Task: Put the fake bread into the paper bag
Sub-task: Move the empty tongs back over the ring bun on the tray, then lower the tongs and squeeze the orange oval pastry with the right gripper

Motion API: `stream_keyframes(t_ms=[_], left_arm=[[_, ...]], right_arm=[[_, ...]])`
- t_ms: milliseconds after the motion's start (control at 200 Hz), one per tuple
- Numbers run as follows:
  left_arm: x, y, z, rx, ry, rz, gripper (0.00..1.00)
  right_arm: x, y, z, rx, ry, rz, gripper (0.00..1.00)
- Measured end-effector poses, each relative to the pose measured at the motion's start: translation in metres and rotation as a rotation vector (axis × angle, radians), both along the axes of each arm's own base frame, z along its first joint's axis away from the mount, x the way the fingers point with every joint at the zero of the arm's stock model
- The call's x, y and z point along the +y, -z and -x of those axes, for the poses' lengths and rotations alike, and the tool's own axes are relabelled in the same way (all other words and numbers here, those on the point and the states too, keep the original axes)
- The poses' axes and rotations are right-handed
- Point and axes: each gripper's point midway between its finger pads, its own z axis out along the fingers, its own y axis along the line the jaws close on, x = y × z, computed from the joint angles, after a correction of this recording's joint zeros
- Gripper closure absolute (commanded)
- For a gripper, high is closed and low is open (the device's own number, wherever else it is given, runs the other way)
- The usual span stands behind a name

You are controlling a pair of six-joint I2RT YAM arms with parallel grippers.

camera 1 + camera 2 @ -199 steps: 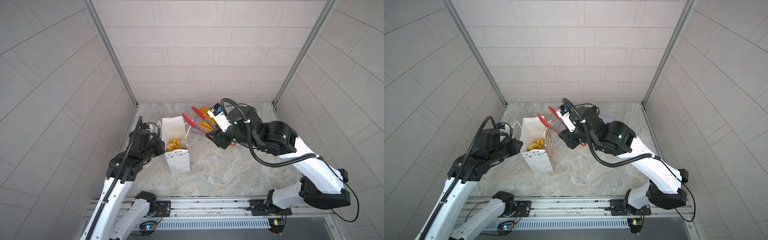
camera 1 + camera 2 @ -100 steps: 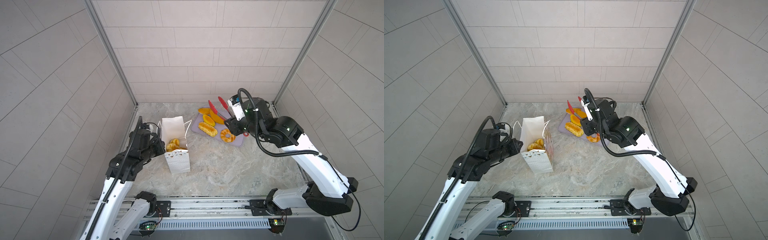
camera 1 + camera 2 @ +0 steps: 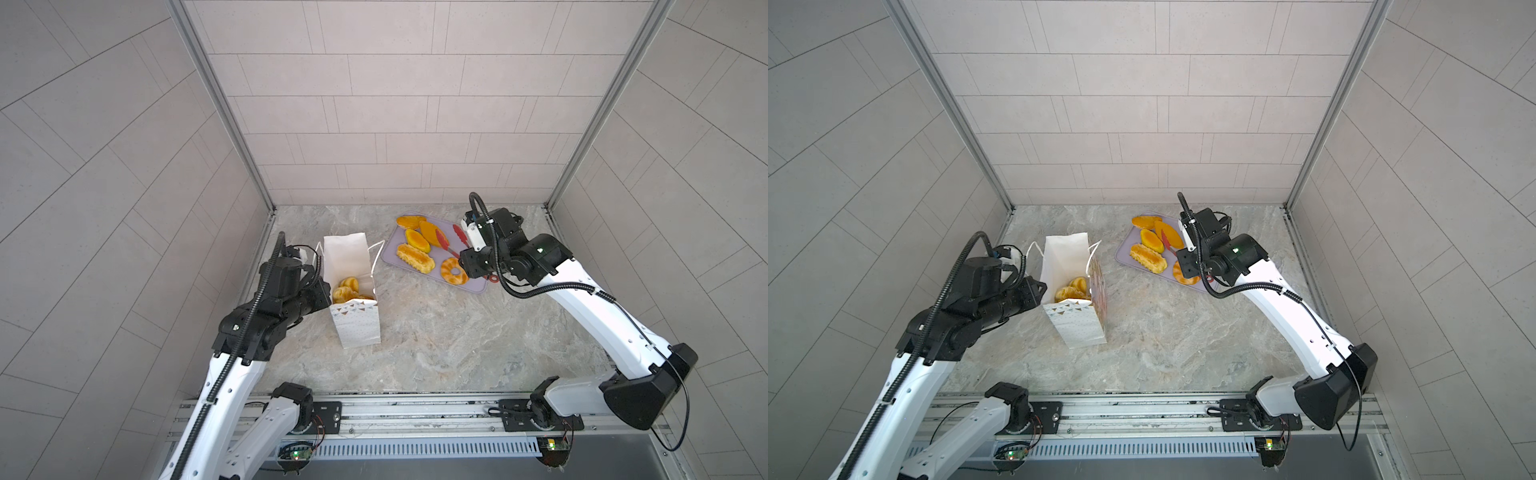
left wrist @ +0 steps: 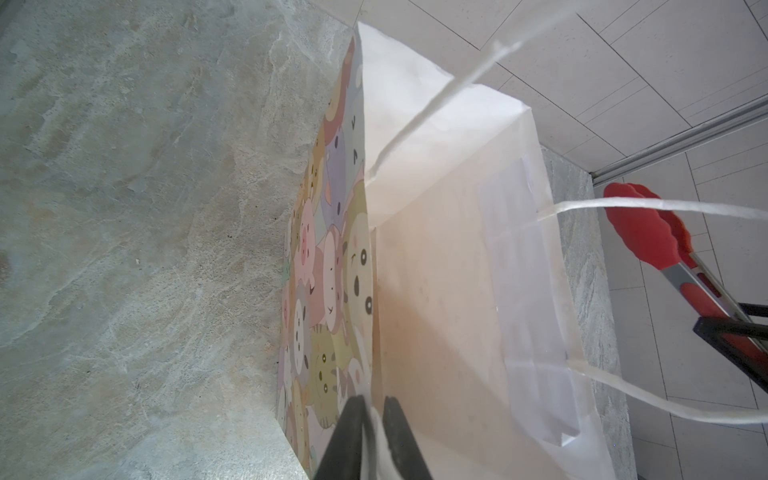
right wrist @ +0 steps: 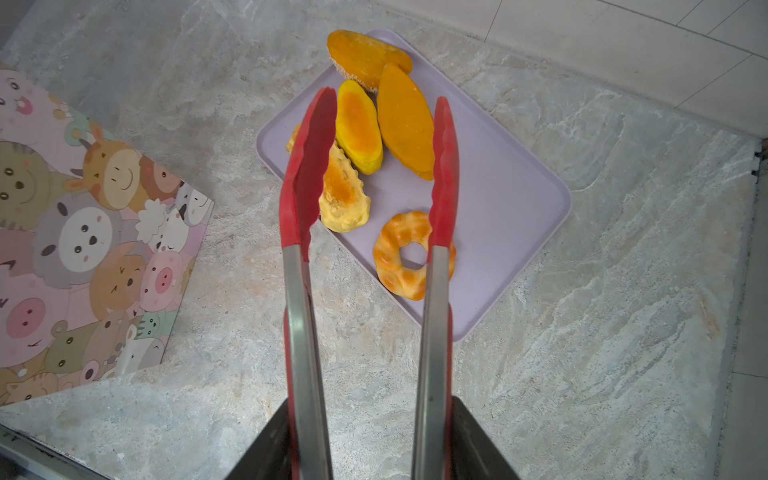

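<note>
Left claw (image 4: 372,409) pinching paper bag (image 4: 436,270), right claw (image 5: 370,415) clamping tongs (image 5: 305,291), fake bread (image 5: 359,124) partly hidden

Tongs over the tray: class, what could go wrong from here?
1. The oval bread and flat diamond bread lie close together on the tray. The open tongs might pinch both or drop one.
2. The left gripper pinches just one rim of the paper bag, so a knock from the tongs could tip it.
</note>
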Motion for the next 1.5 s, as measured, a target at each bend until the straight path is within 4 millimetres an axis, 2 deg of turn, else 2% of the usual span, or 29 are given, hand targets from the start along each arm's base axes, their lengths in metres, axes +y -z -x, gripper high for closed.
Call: stream_keyframes(t_ms=[460,590,791,1181,1501], left_arm=[[-0.001,0.000,0.000,0.001,0.003,0.002,0.85],[-0.001,0.000,0.000,0.000,0.005,0.003,0.85],[-0.001,0.000,0.000,-0.001,0.008,0.002,0.85],[-0.002,-0.001,-0.001,-0.009,0.015,-0.003,0.85],[-0.002,0.000,-0.002,-0.007,0.019,-0.009,0.85]], right_arm=[[-0.011,0.097,-0.053,0.152,0.060,0.185,0.45],[-0.010,0.116,-0.064,0.185,0.063,0.234,0.44],[-0.013,0.122,-0.078,0.184,0.066,0.302,0.42],[-0.017,0.145,-0.086,0.221,0.028,0.377,0.38],[-0.014,0.142,-0.109,0.199,0.009,0.345,0.35]])
